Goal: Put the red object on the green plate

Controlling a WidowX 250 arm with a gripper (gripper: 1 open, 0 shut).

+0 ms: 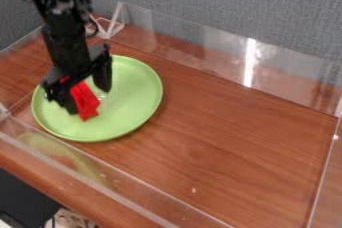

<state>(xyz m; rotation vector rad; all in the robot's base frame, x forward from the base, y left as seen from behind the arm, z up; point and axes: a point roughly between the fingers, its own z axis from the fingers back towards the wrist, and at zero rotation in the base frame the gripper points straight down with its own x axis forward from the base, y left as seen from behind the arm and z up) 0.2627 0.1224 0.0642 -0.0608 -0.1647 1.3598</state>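
The red object (84,100) lies on the green plate (134,102), near the plate's middle left, angled toward the front. My gripper (76,85) hangs straight over it with its black fingers (100,78) spread wide on either side of the block's upper end. The jaws stand open and do not clamp the block. The arm rises from the gripper toward the top left and hides part of the plate's far rim.
The plate sits at the left of a brown wooden tabletop (227,142). Clear acrylic walls (227,52) run along the back, front and sides. A grey fabric panel stands behind the table.
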